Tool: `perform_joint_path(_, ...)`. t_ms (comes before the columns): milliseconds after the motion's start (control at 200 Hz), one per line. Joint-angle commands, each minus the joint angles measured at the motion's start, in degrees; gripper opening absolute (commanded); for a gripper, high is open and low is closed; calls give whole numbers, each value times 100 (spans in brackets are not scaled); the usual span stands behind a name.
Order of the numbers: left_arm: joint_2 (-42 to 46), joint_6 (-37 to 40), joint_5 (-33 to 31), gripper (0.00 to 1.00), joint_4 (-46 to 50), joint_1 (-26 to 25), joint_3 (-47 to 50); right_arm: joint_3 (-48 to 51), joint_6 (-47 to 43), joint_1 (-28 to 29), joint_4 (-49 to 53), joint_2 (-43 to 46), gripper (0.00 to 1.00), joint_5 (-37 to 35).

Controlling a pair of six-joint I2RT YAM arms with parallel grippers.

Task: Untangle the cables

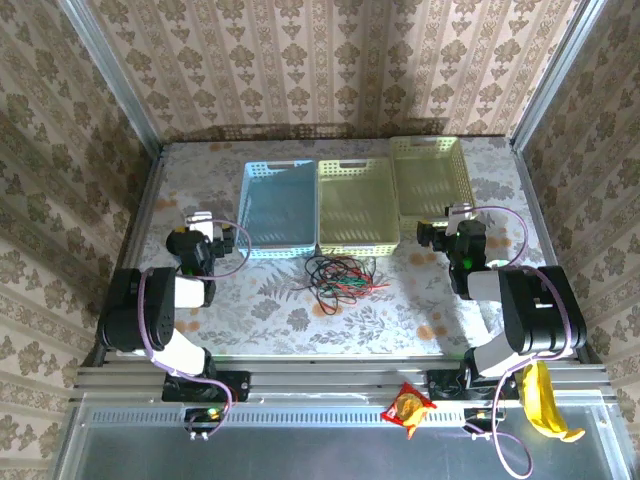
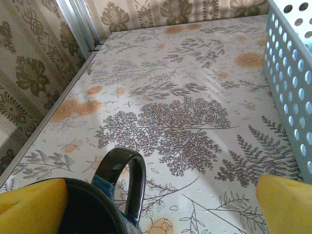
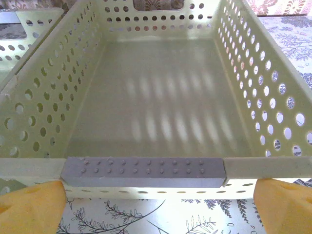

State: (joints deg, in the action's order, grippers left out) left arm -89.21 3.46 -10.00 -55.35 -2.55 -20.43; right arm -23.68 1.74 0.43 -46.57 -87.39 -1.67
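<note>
No strand is in hand yet: the cables lie in one knotted heap just before the middle basket, well apart from the left gripper and right gripper (both spread wide, empty), so next one must swing inward to pinch a strand

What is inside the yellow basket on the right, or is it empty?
Empty. The right wrist view looks straight into the basket: its floor is bare, with only spots of light and nothing inside.
</note>
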Motion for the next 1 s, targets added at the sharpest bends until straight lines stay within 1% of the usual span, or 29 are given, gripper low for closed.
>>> perform_joint_path(0,-26,-39,75,100,60,1,-135,-25,-16,27,-116,-23,100,-70)
perform_joint_path(995,-27,-21,16,100,25,-24,-123,-14,-7,23,-131,-14,100,-70)
